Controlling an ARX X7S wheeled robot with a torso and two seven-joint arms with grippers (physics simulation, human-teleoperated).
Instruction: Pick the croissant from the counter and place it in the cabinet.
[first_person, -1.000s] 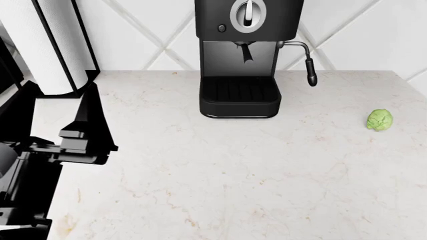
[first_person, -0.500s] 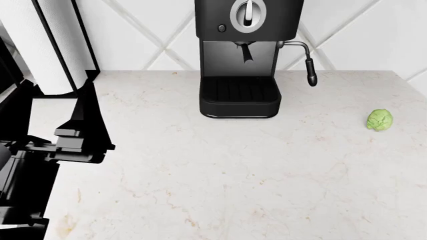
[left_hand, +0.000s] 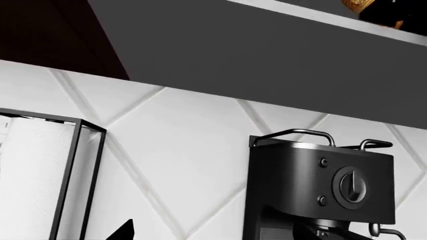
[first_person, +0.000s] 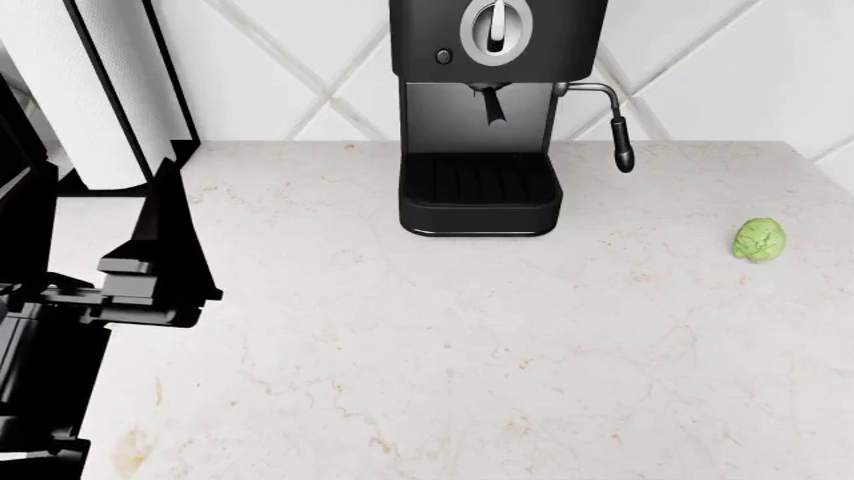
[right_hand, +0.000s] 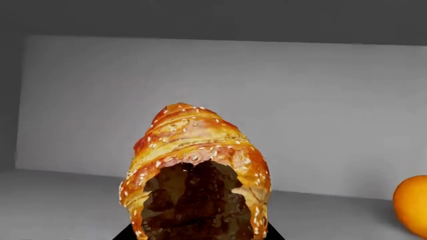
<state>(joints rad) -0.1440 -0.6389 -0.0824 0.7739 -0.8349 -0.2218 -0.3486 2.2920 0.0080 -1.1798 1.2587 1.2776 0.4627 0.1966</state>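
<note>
Over the last second the left arm (first_person: 120, 280), a dark shape by the worktop's left edge, slides slightly further left; nothing else moves. One croissant (right_hand: 197, 175) fills the right wrist view, inside a grey cabinet (right_hand: 267, 100) beside one orange fruit (right_hand: 413, 205); placement looks nearly done. Whether either gripper is clenched or released cannot be told. The worktop (first_person: 467, 350) carries one espresso machine (first_person: 487, 110), one paper-towel roll (first_person: 100, 90) and one green ball (first_person: 758, 240) near the right edge.
</note>
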